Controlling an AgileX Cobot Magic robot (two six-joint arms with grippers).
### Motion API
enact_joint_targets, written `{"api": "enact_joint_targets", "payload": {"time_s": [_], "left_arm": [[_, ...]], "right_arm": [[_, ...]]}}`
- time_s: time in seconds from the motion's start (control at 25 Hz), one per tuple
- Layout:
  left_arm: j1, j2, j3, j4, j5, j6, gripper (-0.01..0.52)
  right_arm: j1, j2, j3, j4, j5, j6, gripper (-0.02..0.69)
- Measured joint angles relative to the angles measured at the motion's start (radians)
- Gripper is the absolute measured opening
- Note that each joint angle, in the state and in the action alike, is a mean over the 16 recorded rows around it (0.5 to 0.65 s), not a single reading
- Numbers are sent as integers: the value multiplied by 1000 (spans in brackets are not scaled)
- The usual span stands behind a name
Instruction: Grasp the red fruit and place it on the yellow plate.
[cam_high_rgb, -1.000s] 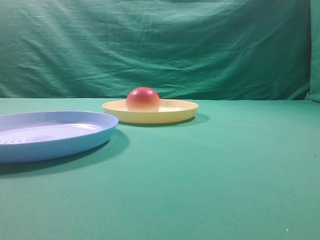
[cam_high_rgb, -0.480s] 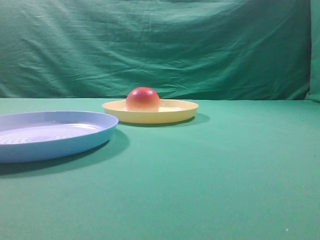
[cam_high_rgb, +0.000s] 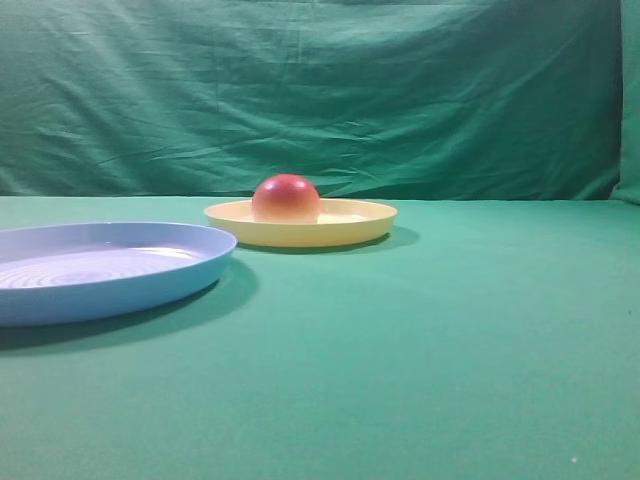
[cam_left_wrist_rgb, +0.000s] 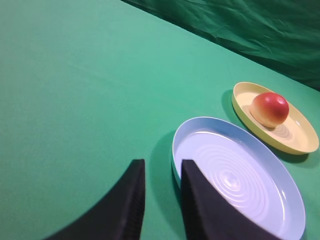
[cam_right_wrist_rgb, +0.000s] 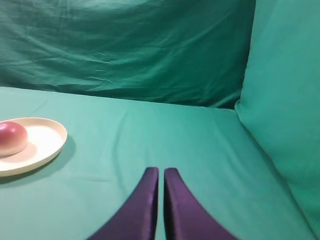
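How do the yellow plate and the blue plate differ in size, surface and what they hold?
The yellow plate looks about the same size as the blue plate. The yellow plate carries the red fruit, set toward one side, while the blue plate holds nothing. The blue plate has raised rings in its centre; the yellow plate's floor shows faint ones too. Both are shallow, round, low-rimmed plates lying flat on the green cloth, close together but apart.
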Motion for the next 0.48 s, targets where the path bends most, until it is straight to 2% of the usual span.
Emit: {"api": "enact_joint_targets", "payload": {"time_s": [0.48], "left_arm": [[0,0,0,0,0,0,157]], "right_arm": [[-2,-37,39,22,123,-1,0]]}}
